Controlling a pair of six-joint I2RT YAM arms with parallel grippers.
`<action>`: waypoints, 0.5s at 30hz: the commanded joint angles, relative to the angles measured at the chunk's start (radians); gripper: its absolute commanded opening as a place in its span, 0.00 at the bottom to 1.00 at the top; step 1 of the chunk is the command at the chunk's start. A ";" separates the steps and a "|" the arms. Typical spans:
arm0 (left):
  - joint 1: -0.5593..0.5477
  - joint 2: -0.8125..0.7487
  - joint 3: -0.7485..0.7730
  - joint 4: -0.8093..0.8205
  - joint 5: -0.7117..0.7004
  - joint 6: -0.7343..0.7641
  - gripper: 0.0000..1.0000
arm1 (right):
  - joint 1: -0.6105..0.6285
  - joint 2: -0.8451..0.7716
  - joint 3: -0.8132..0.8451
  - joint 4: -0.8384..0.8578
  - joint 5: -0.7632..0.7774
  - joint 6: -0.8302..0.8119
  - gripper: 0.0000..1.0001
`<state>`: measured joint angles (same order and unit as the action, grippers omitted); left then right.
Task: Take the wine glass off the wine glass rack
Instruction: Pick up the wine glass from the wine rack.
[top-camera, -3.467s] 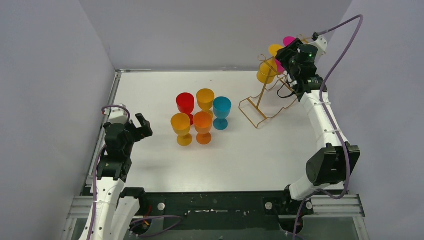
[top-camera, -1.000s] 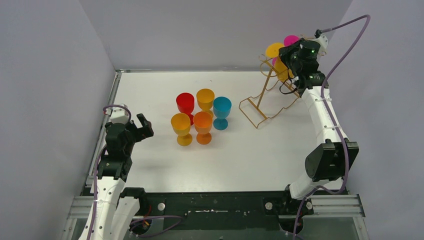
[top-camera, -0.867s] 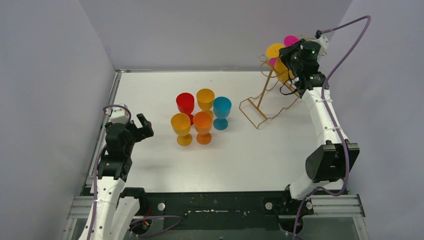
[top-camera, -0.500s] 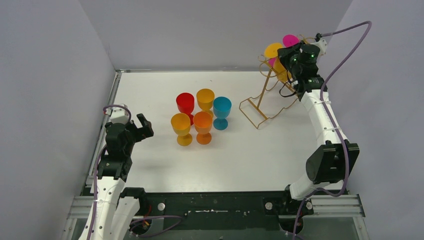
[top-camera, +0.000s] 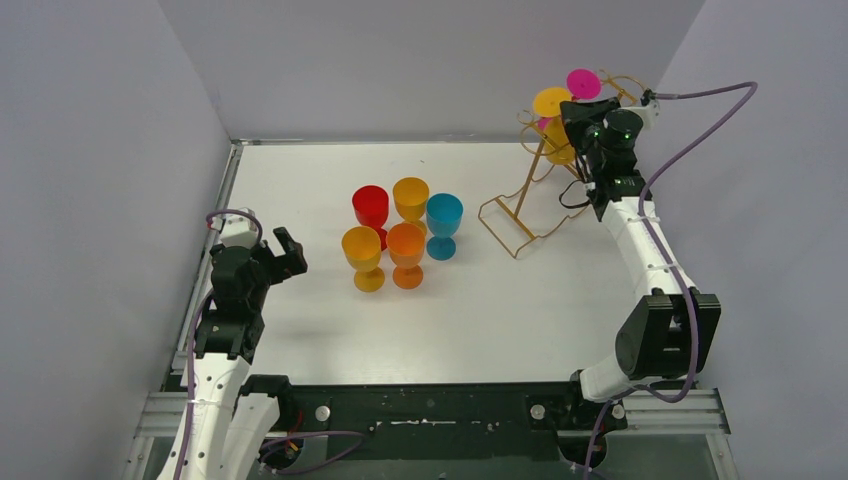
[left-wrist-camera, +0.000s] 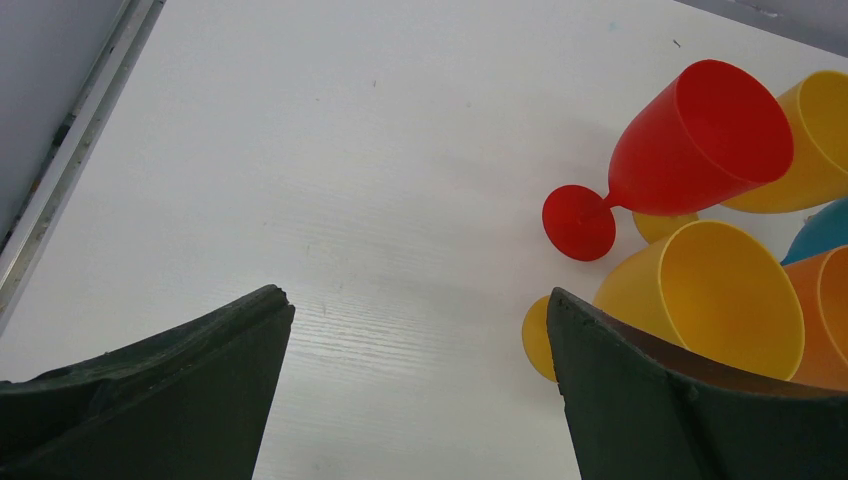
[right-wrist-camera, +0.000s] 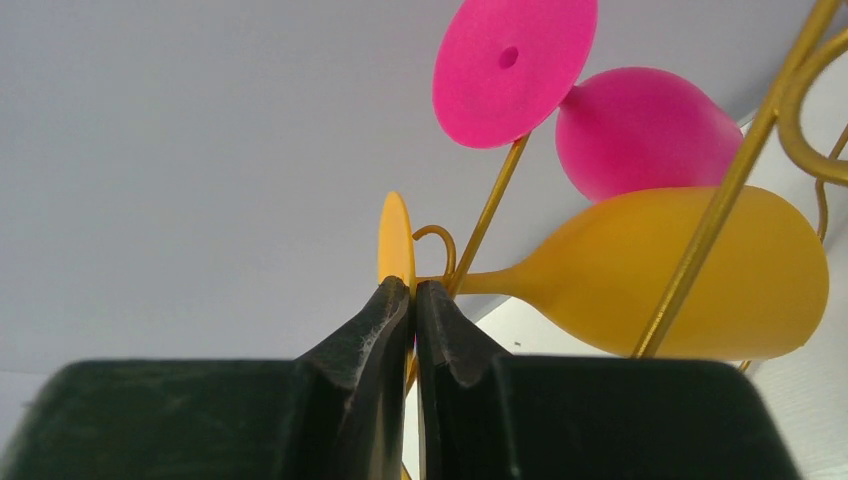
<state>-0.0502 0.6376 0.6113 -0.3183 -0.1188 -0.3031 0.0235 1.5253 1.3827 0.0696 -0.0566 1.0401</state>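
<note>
The gold wire wine glass rack (top-camera: 519, 214) stands at the back right of the table, upright on its base. A yellow wine glass (top-camera: 551, 101) and a pink wine glass (top-camera: 582, 82) hang from its top hooks. My right gripper (top-camera: 573, 113) is up at the rack's top. In the right wrist view my right gripper (right-wrist-camera: 413, 286) is shut on the thin edge of the yellow wine glass's foot (right-wrist-camera: 396, 240). Its bowl (right-wrist-camera: 690, 275) lies to the right behind a rack wire (right-wrist-camera: 716, 205), below the pink wine glass (right-wrist-camera: 640, 130). My left gripper (top-camera: 281, 254) (left-wrist-camera: 420, 300) hangs open over bare table.
Several loose glasses stand mid-table: red (top-camera: 370, 206), yellow (top-camera: 410, 195), blue (top-camera: 444, 216), yellow (top-camera: 361, 248) and orange (top-camera: 406, 244). The red one (left-wrist-camera: 700, 140) and a yellow one (left-wrist-camera: 700, 300) show right of my left fingers. Grey walls enclose the table on three sides.
My right gripper has turned at the rack's top and closed on the yellow glass's foot. The left arm has not moved.
</note>
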 joint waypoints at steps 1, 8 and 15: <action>0.004 -0.006 0.005 0.041 0.011 0.012 0.97 | -0.009 -0.056 -0.052 0.169 0.041 0.093 0.00; 0.004 -0.005 0.005 0.039 0.010 0.012 0.97 | -0.010 -0.022 -0.039 0.205 0.008 0.127 0.00; 0.004 -0.004 0.005 0.039 0.013 0.012 0.97 | -0.009 -0.008 -0.019 0.188 -0.003 0.124 0.00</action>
<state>-0.0502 0.6380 0.6113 -0.3183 -0.1188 -0.3031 0.0193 1.5166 1.3251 0.1852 -0.0612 1.1545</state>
